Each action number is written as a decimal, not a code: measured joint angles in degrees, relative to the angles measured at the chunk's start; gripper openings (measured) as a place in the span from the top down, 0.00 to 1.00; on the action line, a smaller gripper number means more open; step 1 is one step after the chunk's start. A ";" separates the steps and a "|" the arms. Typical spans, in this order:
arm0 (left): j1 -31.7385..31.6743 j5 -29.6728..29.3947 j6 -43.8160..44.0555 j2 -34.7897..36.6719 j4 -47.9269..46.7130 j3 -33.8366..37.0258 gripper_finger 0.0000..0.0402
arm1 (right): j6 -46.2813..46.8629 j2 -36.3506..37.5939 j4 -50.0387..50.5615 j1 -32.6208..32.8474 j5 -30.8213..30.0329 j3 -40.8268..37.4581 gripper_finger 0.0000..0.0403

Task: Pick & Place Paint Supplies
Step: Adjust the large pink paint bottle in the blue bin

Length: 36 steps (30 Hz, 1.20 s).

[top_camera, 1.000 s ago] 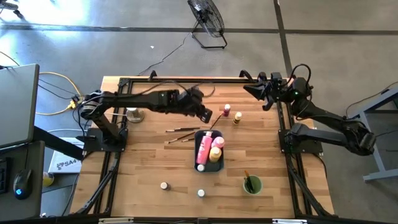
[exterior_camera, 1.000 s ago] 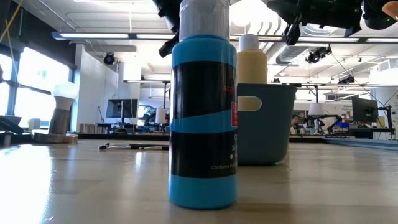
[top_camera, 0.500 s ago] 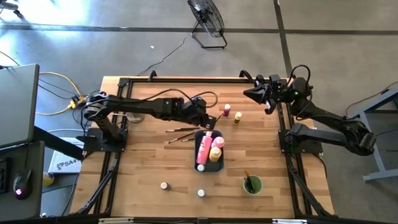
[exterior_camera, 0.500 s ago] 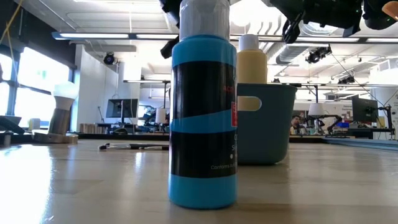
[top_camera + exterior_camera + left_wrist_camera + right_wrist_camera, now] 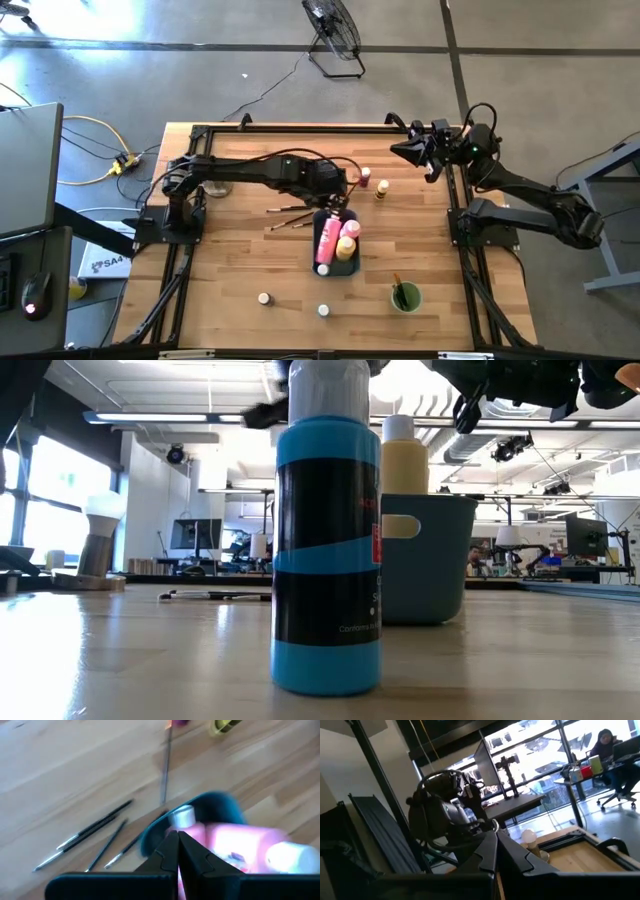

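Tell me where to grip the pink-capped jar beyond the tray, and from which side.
Grip the pink-capped jar across its cap, coming straight down. It seems upright on the table, apart from the yellow-capped jar beside it, but a paintbrush lies close by its left side.

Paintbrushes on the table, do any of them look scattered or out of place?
Yes. Several paintbrushes lie loose and splayed at different angles on the table, left of the tray, while one sits in the green cup. Nothing looks spilled or broken.
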<state>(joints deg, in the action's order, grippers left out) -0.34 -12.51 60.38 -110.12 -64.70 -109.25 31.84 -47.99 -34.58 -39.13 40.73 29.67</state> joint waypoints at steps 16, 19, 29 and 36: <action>0.00 5.59 -3.34 -3.60 8.17 5.67 1.00 | 1.08 -0.10 0.04 -0.02 0.33 -0.02 1.00; -0.04 7.02 -3.53 -3.96 8.58 6.10 1.00 | 0.96 -0.10 0.04 -0.02 0.35 -0.02 1.00; -0.87 8.99 -5.04 -5.57 10.69 5.94 1.00 | -0.38 -0.10 0.06 -0.02 0.35 -0.02 1.00; -1.60 9.82 -8.08 -6.53 10.04 6.06 1.00 | -0.34 -0.08 0.10 -0.02 0.35 -0.04 1.00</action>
<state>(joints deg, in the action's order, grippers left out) -1.94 -2.70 52.31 -116.65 -54.66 -103.20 31.50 -48.07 -34.48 -39.16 41.08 29.63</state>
